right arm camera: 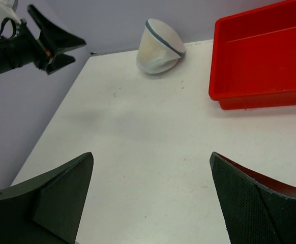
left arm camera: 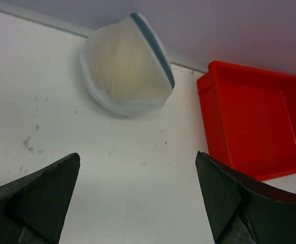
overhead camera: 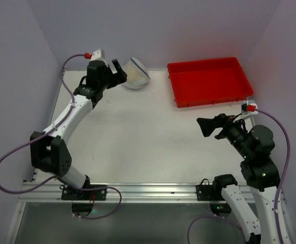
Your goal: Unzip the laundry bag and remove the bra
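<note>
At the far edge of the table [overhead camera: 138,142], left of centre, the laundry bag [overhead camera: 136,73] sat tilted, its zipper band unbroken where visible (the bra [left arm camera: 118,68] a pale mass behind the mesh). The left gripper [overhead camera: 118,70] hovered just beside it, jaws wide, not touching. A red tray [overhead camera: 209,84] lay to the bag's right. The right gripper [overhead camera: 204,128] hung in front of the tray, jaws spread, empty.

One mesh laundry bag [overhead camera: 136,73] sits left of the one red tray [overhead camera: 209,81], with two grippers over the one table [overhead camera: 138,142]: the left gripper [overhead camera: 119,70] farther left of the tray, the right gripper [overhead camera: 201,128] on its near side
</note>
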Tool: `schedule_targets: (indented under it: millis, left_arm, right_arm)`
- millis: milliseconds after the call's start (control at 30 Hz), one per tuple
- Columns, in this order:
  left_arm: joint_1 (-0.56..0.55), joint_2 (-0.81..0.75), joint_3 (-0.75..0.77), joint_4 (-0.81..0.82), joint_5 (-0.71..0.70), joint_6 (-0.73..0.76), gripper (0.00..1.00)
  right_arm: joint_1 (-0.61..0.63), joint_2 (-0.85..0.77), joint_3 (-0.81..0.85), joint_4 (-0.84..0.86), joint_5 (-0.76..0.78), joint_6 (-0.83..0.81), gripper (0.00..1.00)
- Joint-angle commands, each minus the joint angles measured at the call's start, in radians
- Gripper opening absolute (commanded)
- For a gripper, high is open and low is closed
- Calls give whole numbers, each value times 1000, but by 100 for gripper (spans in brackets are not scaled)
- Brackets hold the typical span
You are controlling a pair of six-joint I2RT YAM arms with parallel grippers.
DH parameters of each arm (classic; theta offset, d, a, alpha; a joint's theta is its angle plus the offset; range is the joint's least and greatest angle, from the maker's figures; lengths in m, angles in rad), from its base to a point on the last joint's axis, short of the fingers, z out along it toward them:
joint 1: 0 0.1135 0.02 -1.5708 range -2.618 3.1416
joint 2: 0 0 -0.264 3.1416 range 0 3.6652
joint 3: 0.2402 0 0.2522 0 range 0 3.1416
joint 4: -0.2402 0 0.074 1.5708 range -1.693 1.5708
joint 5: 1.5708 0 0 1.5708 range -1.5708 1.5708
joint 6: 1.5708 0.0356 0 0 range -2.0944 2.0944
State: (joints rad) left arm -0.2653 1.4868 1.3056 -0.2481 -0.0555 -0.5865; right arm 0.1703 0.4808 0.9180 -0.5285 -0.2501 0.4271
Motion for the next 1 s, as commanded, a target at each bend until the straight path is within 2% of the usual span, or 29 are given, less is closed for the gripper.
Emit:
schedule_targets:
  millis: [0, 33, 67, 133, 233, 367, 433, 533, 733, 767, 800, 867, 900, 933, 967]
  left_arm:
    - [-41, 158, 162, 211, -125, -53, 100]
    - [-43, 209, 250, 214, -129, -53, 100]
    - [-48, 304, 294, 214, -151, -53, 100]
    - [-54, 387, 384, 227, -205, -55, 100]
    - [-60, 530, 469, 306, -273, -27, 100]
    - [-64, 735, 625, 297, -317, 34, 100]
    - [-66, 785, 691, 294, -320, 47, 100]
    - [-75, 857, 738, 312, -320, 65, 100]
    - [-106, 923, 710, 411, -291, 53, 100]
    - [-110, 935, 705, 417, -290, 51, 97]
    - [-111, 941, 698, 418, -290, 45, 90]
    - [-111, 954, 684, 415, -287, 24, 83]
    - [-109, 957, 660, 428, -282, 21, 71]
    - [-110, 960, 647, 437, -277, 16, 65]
    - [-111, 971, 638, 443, -270, 14, 53]
  right_arm:
    - [3, 30, 1, 76, -60, 32, 99]
    - [5, 39, -1, 79, -61, 32, 99]
    - [5, 44, -10, 84, -64, 30, 99]
    - [5, 48, -25, 103, -77, 30, 99]
    - [5, 51, -57, 140, -109, 39, 99]
    - [5, 73, -65, 144, -143, 38, 99]
    - [5, 79, -70, 148, -147, 38, 99]
    - [5, 85, -87, 159, -161, 39, 99]
    - [5, 111, -88, 150, -178, 36, 99]
    - [5, 113, -85, 148, -179, 36, 99]
    - [5, 116, -84, 145, -184, 33, 99]
    - [5, 116, -80, 139, -186, 33, 99]
    - [5, 116, -80, 139, -186, 33, 99]
    - [5, 116, -82, 139, -187, 35, 99]
    - [5, 114, -85, 139, -189, 33, 99]
